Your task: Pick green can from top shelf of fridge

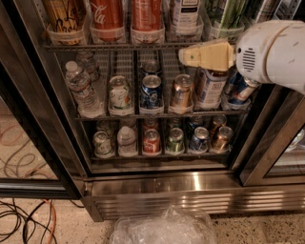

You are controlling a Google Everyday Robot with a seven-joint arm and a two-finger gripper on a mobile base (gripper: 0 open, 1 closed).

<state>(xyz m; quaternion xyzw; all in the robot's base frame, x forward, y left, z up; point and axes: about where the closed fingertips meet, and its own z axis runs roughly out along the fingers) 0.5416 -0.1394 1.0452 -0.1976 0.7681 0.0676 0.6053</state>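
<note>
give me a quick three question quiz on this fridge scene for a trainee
1. True or false: the cream pincer has lifted the tall slim metallic-green can out of its clear plastic tub.
2. Which stands at the left end of the middle wire rack? A clear plastic water bottle; B red can; C milk carton.
3. Fill in: the tall red Coca-Cola can stands on the ___ grey wire shelf of the dark-framed glass-door fridge.
Key: 1 false, the pincer hangs below the can, by the shelf's front edge; 2 A; 3 top.
</note>
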